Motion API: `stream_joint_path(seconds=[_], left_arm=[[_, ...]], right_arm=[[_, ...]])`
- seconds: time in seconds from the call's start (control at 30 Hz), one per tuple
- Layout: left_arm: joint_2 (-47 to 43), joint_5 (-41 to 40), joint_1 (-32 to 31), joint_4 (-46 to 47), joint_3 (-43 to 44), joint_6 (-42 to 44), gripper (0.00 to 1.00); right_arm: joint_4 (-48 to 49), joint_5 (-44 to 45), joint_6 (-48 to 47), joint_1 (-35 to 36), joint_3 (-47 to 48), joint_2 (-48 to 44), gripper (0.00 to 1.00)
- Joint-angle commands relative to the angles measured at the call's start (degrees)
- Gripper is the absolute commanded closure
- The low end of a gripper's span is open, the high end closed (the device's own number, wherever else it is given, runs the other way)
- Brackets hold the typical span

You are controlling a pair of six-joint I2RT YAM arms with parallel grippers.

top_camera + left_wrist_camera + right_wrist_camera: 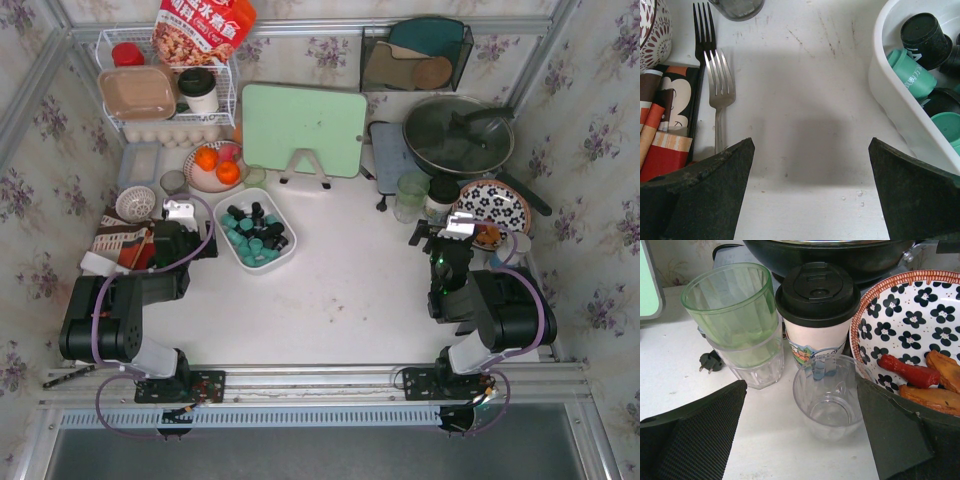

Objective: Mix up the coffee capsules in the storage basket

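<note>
Teal and black coffee capsules point(255, 235) look light and loose to us, best nudged at their sides, while left gripper point(811, 145) and right gripper point(801, 385) gape empty.

Just right of left claw point(810, 142), storage basket point(885, 85) with coffee capsules point(912, 75) in it, fork point(720, 80) ahead-left on worktop point(805, 75); just ahead of right claw point(801, 385) a cup point(827, 400), plate point(905, 320) to its right.

top: high over the near edge, looking down on the whole table point(350, 295) | left wrist: close, facing tabletop beside basket point(890, 97) | right wrist: close, facing cups point(732, 305) and plate point(902, 322) | shared: top shows all three
</note>
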Motion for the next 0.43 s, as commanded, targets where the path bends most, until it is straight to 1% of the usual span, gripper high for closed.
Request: stream_joint_path(seconds=[0.0,0.3,0.4], left_arm=[[-0.22,-0.18,0.09,1.94,0.05,-0.32,0.00],[-0.23,-0.18,0.09,1.96,0.05,-0.32,0.00],[-0.23,-0.18,0.09,1.95,0.01,-0.32,0.00]], right_arm=[[-0.33,0.23,0.13,-0.01,0.21,-0.22,0.00],[-1.38,-0.59,0.56,-0.33,1.40,0.24,0.00],[-0.70,-0.95,0.17,-0.30,0.32,-0.29,0.00]])
